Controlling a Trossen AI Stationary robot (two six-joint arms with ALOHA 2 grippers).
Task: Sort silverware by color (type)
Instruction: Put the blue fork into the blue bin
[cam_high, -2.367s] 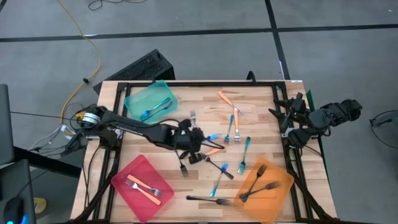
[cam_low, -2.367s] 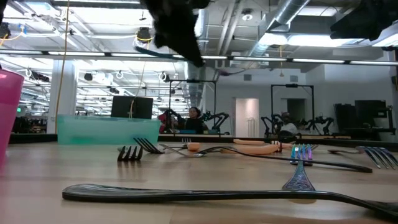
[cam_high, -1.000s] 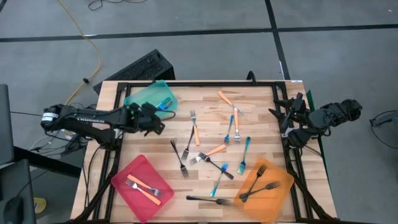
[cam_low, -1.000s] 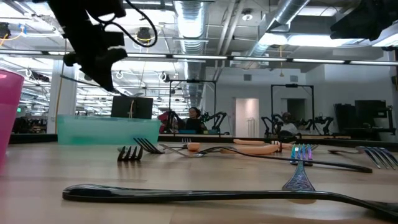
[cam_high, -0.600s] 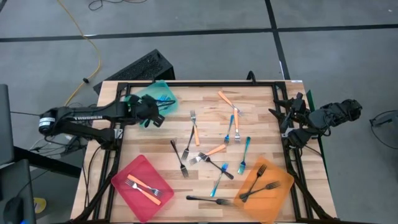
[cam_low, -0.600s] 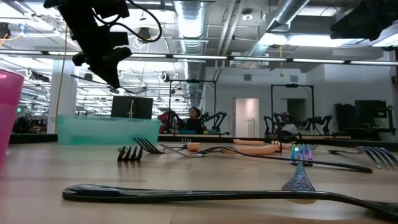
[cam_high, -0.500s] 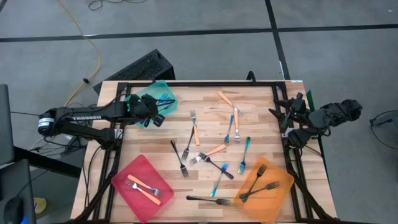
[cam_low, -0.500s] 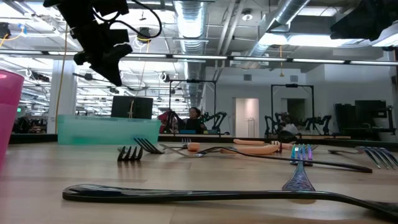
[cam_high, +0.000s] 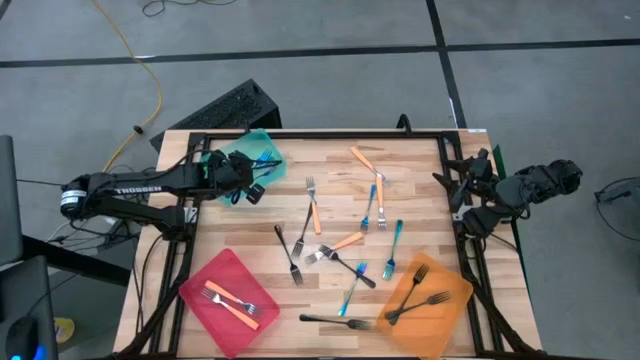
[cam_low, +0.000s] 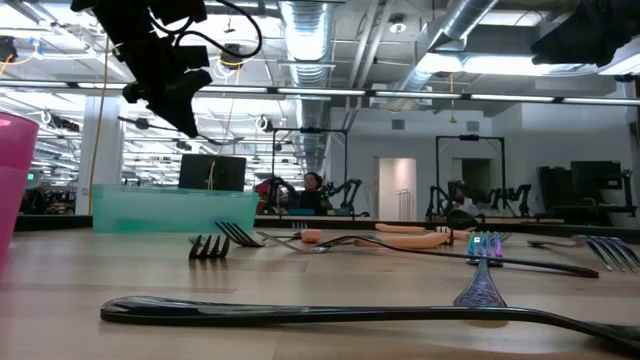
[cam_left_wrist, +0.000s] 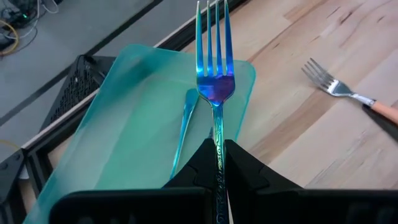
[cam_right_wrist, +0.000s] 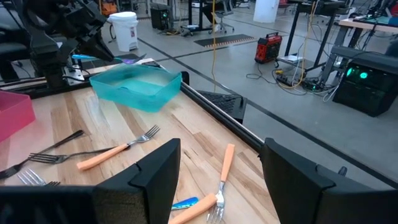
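Loose forks (cam_high: 340, 245) crowd the bench's (cam_high: 420, 195) middle. Bare wood lies between the teal tray (cam_high: 232, 155) and the red tray (cam_high: 228, 290) on the left, and along the far right. The left gripper (cam_high: 250, 178) with its fork (cam_left_wrist: 215, 74) hangs over the teal tray. The orange tray (cam_high: 428, 295) fills the near right corner.

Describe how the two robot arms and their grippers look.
Both arms are dark, jointed machines. The left arm has white lettering along its long link, a pale metal ring at its shoulder joint, and black cables looping by its wrist. The left gripper has two black wedge-shaped fingers. The right gripper has broad, black, angular fingers.
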